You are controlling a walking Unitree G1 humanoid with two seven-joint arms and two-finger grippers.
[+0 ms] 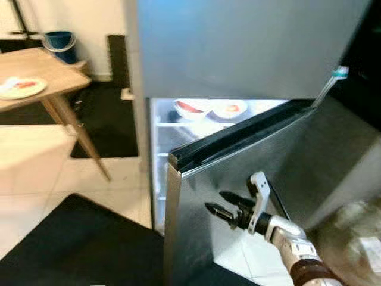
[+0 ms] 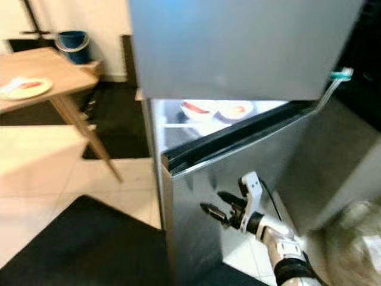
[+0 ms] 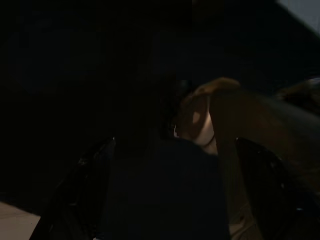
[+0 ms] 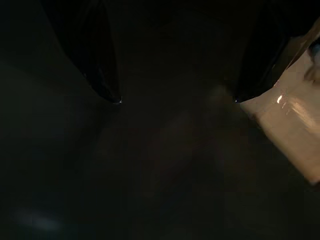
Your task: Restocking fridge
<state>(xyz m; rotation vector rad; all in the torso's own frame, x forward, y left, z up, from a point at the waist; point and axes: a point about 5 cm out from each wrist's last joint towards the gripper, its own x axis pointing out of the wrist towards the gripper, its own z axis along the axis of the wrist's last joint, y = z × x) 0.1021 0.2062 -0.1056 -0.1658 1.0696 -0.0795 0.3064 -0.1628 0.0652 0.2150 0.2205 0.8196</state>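
Fridge [image 1: 250, 47] stands ahead, silver — upper door shut, lower door [image 1: 250, 173] swung partly open toward the robot, its dark top edge running diagonally across the head views. Lit interior visible behind the lower door: two bowls with red contents sit side by side on an upper shelf [image 1: 178, 122], left bowl [image 1: 191, 108] and right bowl [image 1: 230, 108] almost touching.

Right gripper [image 1: 217, 202] held out in front of the lower door's outer face, low down, fingers pointing to the robot's left. The two black fingers are spread apart with nothing between them. In the right wrist view the two fingertips [image 4: 107, 90] show well apart against a dark surface; a pale patch lies beside one tip, too dim to identify.

Left gripper [image 3: 170, 200] — left wrist view very dark. Two dark finger shapes can be made out set wide apart; an orange-brown form lies beyond them, unidentifiable.

A thin rod with a teal tip [image 1: 339, 72] sticks up at the door's far right corner.

To the robot's left: wooden tabletop [image 1: 44, 74] with a plate [image 1: 21, 87] carrying something red. Blue bucket [image 1: 61, 44] against the wall behind it. Black mat [image 1: 77, 244] on the pale tiled floor [image 1: 36, 173] in front of the fridge.
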